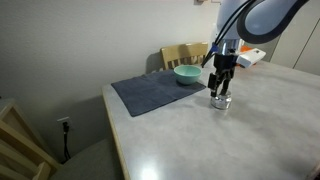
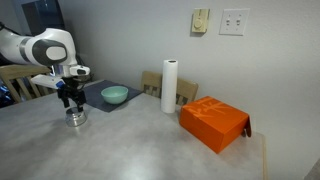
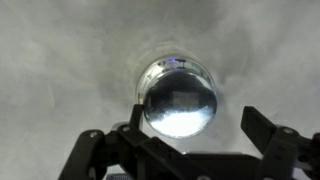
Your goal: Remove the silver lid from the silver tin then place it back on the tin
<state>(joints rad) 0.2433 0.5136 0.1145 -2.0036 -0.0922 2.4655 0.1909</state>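
Silver and shiny, the tin (image 1: 220, 101) stood on the grey tabletop (image 1: 200, 140), just beside a dark cloth mat (image 1: 150, 93) that carried a teal bowl (image 1: 186, 74). In both exterior views the tool (image 1: 221, 90) hung straight over the tin, close above it. In the wrist view its fingers (image 3: 262, 135) were spread wide, one on each side of the tin. The lid (image 3: 178, 98) seemed to sit on the tin, but its knob was too blurred to see.

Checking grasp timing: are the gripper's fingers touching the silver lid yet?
Apart. In the wrist view, bare table shows between the silver lid and the open right finger.
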